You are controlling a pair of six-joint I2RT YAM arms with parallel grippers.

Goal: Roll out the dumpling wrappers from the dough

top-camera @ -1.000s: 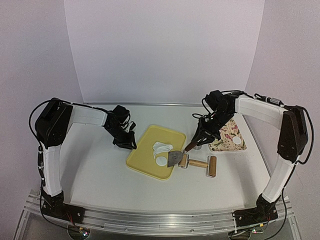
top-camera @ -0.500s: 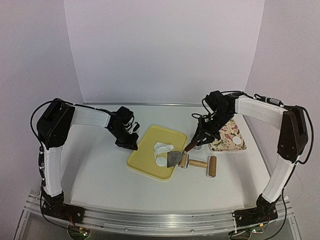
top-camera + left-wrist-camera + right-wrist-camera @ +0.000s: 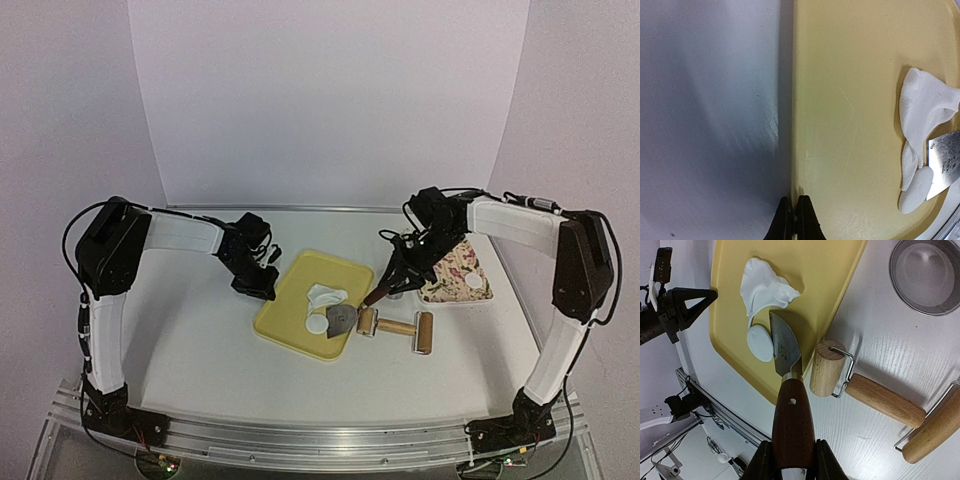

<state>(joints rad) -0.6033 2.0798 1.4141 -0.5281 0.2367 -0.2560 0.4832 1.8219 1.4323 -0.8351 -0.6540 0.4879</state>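
The right tool (image 3: pixel 792 460) is clamped on the wooden handle of a scraper (image 3: pixel 792 425), and its steel blade reaches left over the near right part of the yellow tray (image 3: pixel 810 270). The blade edge lies against a cut wrapper (image 3: pixel 760 342), a small flat white disc lying on the tray; whether the blade has got under it cannot be told. Just beyond the disc, further into the tray, sits the dough scrap (image 3: pixel 762 287), a ragged thin sheet with a round bite missing.

The left tool (image 3: pixel 792 217) is closed with the tray's left rim between its tips; whether they press on it is unclear.

Outward on the table (image 3: pixel 200 340), one small double-ended wooden rolling pin lies just right of the tray, and the ring cutter (image 3: pixel 927 275) stands beyond it. Further right, a floral tray (image 3: pixel 455 262) carries a second wrapper (image 3: pixel 472 281).

Rolling and cutting look done for at least two discs: one is delivered, and one waits to be lifted and carried to the floral tray. The scrap looks too small for another disc as it lies, so it would need gathering and re-rolling.
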